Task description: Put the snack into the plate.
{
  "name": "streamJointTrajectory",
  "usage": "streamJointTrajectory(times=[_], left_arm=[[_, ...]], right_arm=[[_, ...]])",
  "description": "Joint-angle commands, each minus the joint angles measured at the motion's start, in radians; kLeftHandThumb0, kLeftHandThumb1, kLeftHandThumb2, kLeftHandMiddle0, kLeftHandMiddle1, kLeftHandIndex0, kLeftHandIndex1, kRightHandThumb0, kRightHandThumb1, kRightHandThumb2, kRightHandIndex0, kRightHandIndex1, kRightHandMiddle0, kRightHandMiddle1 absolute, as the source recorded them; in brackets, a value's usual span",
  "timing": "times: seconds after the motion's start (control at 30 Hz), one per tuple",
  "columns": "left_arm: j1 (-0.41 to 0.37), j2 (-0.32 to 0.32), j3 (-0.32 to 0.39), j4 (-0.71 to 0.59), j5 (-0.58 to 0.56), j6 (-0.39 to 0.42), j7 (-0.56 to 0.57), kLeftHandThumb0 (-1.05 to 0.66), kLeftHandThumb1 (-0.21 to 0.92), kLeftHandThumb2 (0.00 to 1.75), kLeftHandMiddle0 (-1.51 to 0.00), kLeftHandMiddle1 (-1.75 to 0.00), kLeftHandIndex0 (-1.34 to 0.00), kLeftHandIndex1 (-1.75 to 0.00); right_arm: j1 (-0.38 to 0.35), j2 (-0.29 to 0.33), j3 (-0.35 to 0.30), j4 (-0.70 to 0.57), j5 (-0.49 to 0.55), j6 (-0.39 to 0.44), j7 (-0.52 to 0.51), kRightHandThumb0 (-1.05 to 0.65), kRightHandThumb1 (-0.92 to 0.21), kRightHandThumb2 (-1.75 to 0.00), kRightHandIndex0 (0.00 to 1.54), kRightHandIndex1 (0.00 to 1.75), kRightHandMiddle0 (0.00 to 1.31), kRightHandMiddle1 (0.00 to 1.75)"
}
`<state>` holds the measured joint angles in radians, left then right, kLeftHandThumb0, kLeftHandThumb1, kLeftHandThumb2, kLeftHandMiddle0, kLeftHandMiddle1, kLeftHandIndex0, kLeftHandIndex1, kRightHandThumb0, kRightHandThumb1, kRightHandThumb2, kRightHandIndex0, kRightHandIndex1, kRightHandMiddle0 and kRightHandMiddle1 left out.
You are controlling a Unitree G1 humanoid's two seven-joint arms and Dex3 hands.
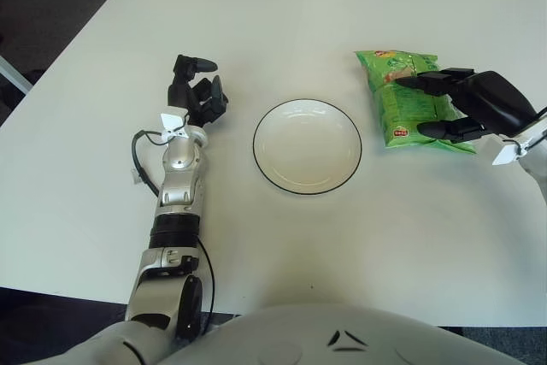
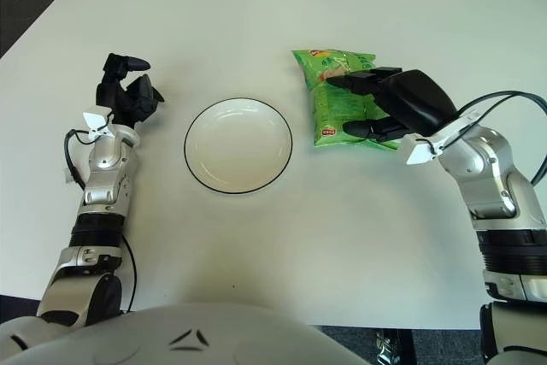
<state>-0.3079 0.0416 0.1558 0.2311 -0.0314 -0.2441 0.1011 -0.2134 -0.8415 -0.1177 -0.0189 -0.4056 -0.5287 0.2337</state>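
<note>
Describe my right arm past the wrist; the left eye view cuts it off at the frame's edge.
Observer: In the right eye view the right forearm runs from the wrist behind the right robot hand down toward the lower right corner, above the table.
Operator: Check the cable there.
Observer: A black cable arcs from the wrist off the picture's right edge, apart from the snack bag that the hand is over. The left robot hand shows idle, left of the plate.
</note>
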Motion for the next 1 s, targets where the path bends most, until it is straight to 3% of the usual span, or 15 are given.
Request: streamJointTrajectory(times=[0.0,0.33,0.63,0.97], left_arm=[[0.109,-0.012,0.006,0.073,-0.005,0.001,-0.005,-0.38,0.71,0.8,-0.83,-1.75,-0.33,-1.75],[0.109,-0.011,0.005,0.073,-0.007,0.001,-0.007,-0.38,0.72,0.79,-0.83,-1.75,-0.33,-1.75],[0.108,-0.009,0.005,0.077,-0.01,0.0,-0.011,-0.37,0.72,0.78,-0.83,-1.75,-0.32,-1.75],[0.106,-0.007,0.006,0.079,-0.011,-0.002,-0.014,-0.37,0.73,0.78,-0.83,-1.75,-0.32,-1.75]], right_arm=[[-0.006,-0.012,-0.02,-0.022,-0.001,0.003,0.0,-0.54,-0.92,-0.58,0.61,0.0,0.55,0.03],[0.011,-0.013,-0.046,-0.075,-0.018,0.067,0.016,-0.52,-0.92,-0.53,0.59,0.0,0.54,0.02],[0.021,0.098,-0.084,-0.117,-0.034,0.142,-0.109,-0.57,-0.92,-0.55,0.52,0.0,0.53,0.01],[0.085,0.149,-0.112,-0.215,-0.032,0.207,-0.119,-0.62,-0.92,-0.57,0.45,0.0,0.51,0.0]])
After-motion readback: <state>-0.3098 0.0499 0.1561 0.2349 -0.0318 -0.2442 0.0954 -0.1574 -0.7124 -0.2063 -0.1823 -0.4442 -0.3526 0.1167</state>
